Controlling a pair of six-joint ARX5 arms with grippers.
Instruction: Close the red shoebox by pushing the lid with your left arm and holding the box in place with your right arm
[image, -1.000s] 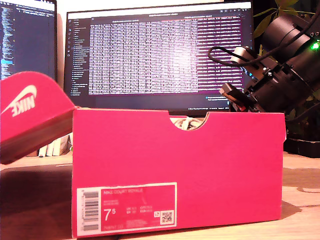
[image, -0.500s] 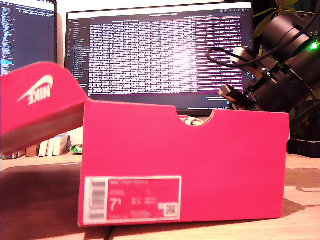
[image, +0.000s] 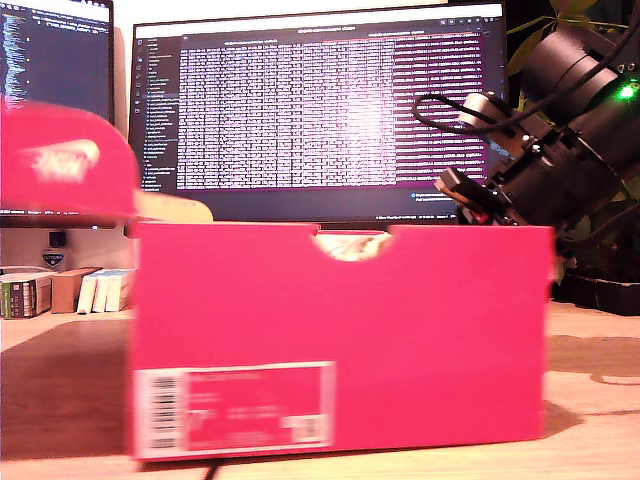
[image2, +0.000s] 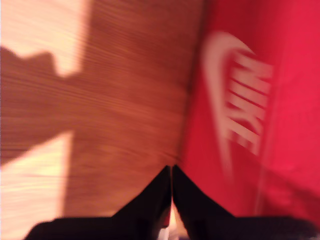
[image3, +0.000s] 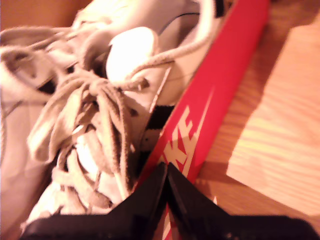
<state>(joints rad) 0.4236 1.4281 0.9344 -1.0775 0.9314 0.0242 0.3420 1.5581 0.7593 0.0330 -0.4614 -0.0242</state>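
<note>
The wooden table (image: 600, 350) carries the whole scene, and behind it two lit monitors stand side by side, the large monitor (image: 320, 100) filling the middle of the exterior view and a second monitor (image: 55, 60) cut off at that view's left edge. The red shoebox (image: 340, 330) sits on the table in the foreground of the exterior view, its end panel with a white label (image: 232, 408) facing the camera and a notch cut in the top edge. Its lid (image: 65, 165), blurred and bearing a white logo, is raised above the box's upper corner at the exterior view's left, roughly level rather than shut. A black arm (image: 570, 120) with a green light leans in at the exterior view's right, behind the box's far upper corner. In the second wrist view, white shoes (image3: 95, 100) with loose laces lie inside the box, next to its red side wall. The second gripper (image3: 166, 172) has its jaws brought together with nothing between them, tips at the top edge of that wall. The first gripper (image2: 171, 175) likewise has its jaws pressed together on nothing, tips at the lid's edge, wood grain beyond. A row of books (image: 70, 290) stands at the exterior view's left, small and indistinct.
</note>
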